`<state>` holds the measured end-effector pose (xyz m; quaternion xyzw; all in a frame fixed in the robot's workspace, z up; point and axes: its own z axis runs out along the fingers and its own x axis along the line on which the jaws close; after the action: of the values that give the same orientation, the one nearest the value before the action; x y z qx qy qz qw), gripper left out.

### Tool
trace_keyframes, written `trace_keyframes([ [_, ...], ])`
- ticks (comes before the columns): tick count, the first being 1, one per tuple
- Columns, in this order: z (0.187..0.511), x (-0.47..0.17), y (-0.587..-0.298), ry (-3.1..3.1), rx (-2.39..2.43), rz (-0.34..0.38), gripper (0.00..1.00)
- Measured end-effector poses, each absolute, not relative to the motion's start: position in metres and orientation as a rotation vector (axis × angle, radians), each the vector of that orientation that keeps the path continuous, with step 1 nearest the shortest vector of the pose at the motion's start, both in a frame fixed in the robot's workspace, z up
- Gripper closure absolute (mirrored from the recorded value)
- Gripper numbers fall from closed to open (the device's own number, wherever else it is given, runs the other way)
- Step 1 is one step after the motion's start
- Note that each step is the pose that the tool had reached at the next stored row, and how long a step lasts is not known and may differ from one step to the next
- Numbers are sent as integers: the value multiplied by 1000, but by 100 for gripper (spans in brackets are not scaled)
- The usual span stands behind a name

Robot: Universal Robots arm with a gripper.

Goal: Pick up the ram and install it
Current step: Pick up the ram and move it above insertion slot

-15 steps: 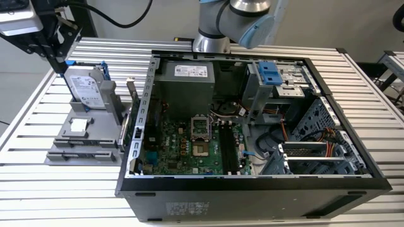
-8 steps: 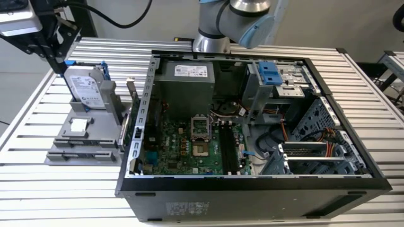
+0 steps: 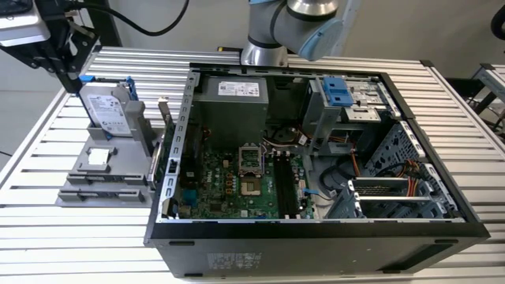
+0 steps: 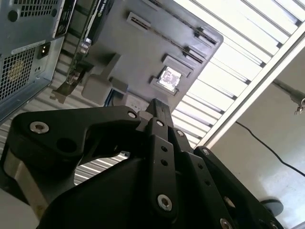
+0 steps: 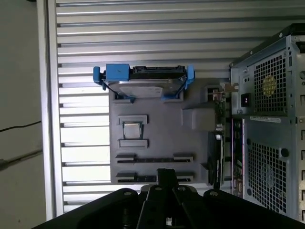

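Note:
The ram is in view. My gripper (image 3: 70,80) hangs at the exterior view's upper left, above the grey parts fixture (image 3: 91,177) beside the computer case. Its black fingers meet at the tip in both wrist views (image 4: 159,107) (image 5: 167,174), shut with nothing seen between them. The tip is over the fixture's edge with two long narrow holders (image 5: 155,158), which hold the thin dark ram sticks. Inside the open case lies the green motherboard (image 3: 229,183) with its black slots (image 3: 285,183).
A hard drive in a light-blue bracket (image 3: 106,112) (image 5: 143,86) stands upright at the fixture's far end. A small square chip (image 3: 99,157) (image 5: 132,130) sits mid-fixture. The case wall (image 3: 170,171) borders the fixture. Everything rests on a slatted metal table (image 3: 47,236).

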<state>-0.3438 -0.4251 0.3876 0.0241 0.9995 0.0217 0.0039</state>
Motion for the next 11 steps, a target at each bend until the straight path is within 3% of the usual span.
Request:
trace_keyframes([
  [11, 386, -346, -440, 3132, 75, 68, 100],
])
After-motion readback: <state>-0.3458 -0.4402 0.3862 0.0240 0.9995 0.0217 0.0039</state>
